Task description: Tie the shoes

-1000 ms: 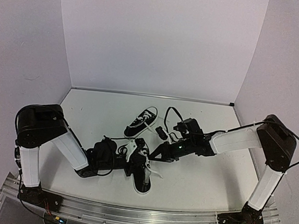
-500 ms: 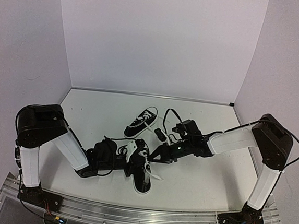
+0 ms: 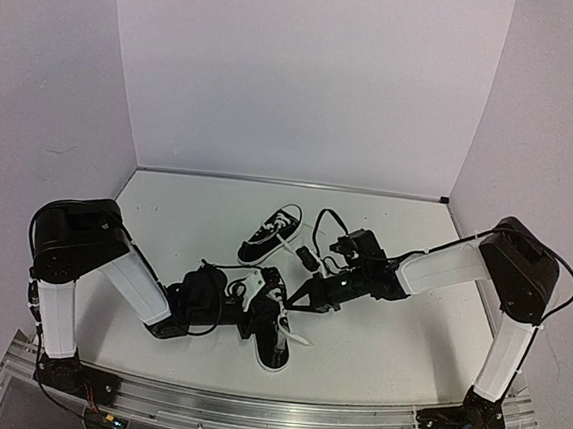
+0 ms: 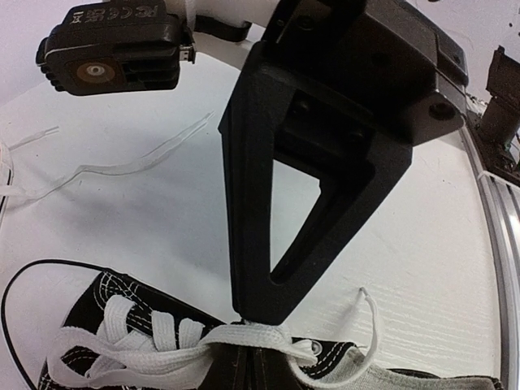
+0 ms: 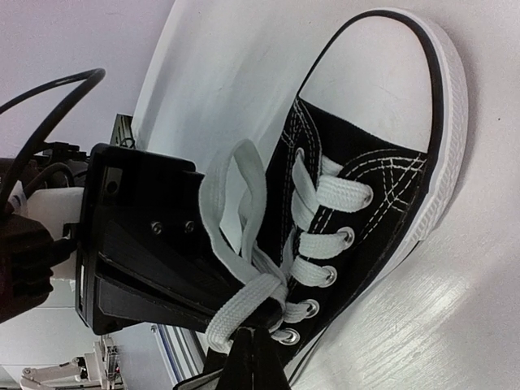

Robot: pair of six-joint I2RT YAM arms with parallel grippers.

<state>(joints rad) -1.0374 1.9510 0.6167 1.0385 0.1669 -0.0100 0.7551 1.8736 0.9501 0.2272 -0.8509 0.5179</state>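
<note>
One black sneaker (image 3: 275, 346) with white laces lies between my two grippers near the table's front. The other sneaker (image 3: 272, 233) sits farther back, apart from both grippers. My left gripper (image 3: 264, 309) and right gripper (image 3: 295, 298) meet over the near shoe's laces. In the left wrist view my left gripper (image 4: 253, 359) is shut with a white lace (image 4: 244, 337) drawn across its tip, and the right gripper's tip (image 4: 262, 310) touches it. In the right wrist view my right gripper (image 5: 256, 356) is shut on the lace crossing (image 5: 244, 305) above the shoe (image 5: 366, 187). A lace loop (image 5: 231, 191) stands up.
A metal rail (image 3: 250, 407) runs along the table's front edge. White walls close the back and sides. A black cable (image 3: 328, 218) loops above the right wrist. A loose lace (image 4: 122, 168) lies on the table behind the shoe. A lace tail (image 4: 372, 313) trails beside the near shoe.
My right arm has shifted slightly left toward the near shoe. The lace tail at the shoe's right has moved a little. The left arm has barely moved.
</note>
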